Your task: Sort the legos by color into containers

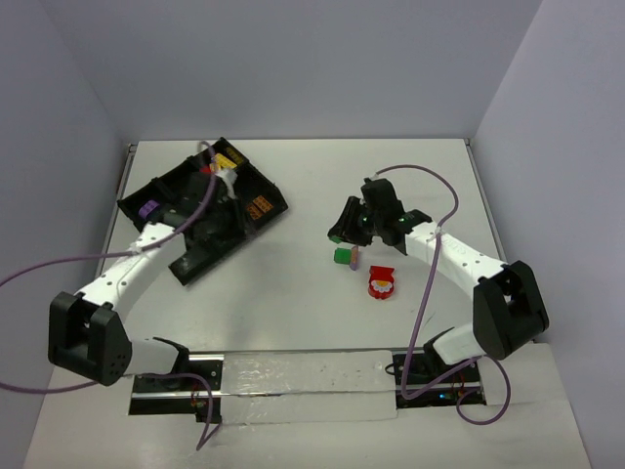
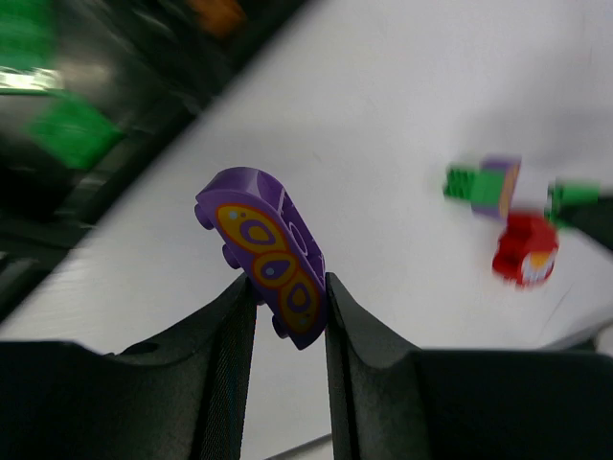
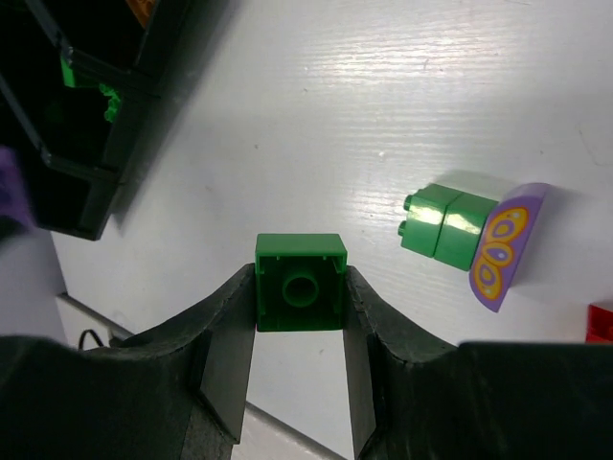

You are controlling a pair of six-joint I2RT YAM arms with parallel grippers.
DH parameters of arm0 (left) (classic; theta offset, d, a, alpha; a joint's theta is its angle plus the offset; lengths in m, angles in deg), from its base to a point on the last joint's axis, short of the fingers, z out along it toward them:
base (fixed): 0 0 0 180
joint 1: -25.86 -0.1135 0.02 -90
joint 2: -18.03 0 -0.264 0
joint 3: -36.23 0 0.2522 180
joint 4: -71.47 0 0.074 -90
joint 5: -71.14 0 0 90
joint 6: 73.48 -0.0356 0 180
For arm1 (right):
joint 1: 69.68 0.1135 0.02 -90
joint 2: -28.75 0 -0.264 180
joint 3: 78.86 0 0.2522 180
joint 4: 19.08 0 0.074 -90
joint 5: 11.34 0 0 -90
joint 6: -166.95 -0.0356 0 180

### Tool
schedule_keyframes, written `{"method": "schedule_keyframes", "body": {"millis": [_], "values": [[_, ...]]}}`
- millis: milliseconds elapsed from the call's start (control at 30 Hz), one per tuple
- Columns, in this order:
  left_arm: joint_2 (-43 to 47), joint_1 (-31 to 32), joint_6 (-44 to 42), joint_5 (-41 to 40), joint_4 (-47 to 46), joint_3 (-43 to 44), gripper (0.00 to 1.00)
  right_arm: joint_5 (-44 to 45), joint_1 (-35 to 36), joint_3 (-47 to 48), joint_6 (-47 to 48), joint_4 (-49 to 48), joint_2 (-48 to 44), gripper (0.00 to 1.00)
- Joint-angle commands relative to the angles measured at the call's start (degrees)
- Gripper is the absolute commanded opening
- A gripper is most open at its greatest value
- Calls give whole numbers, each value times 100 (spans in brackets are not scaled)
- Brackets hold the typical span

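Left end effector (image 2: 287, 283), right end effector (image 3: 300, 278): both clamped.

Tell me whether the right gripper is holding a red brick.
No, the right gripper is clamped on a green square brick.

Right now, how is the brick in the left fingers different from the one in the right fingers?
The purple piece in the left fingers is rounded with an orange pattern; the green brick in the right fingers is square and plain. The purple piece leans tilted; the green brick sits straight. Both are pinched between black fingers.
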Motion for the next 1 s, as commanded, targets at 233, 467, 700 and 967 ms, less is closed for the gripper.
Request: {"method": "schedule_keyframes", "body": {"millis": [233,467,700,967], "values": [[-915,-2988,468,-680,1153,2281,0,318,154,80,421,321,-196,0],[-1621,-3864,679,-646,1019,2635,0,398,169,156,552,499,-306,0],[-2497,-4142,640,-188,898,2988,0,362,214,5,416,342,-277,0],[-2748,-4133,580,-174,731,2950,16,426,297,10,441,359,-182,0]]}}
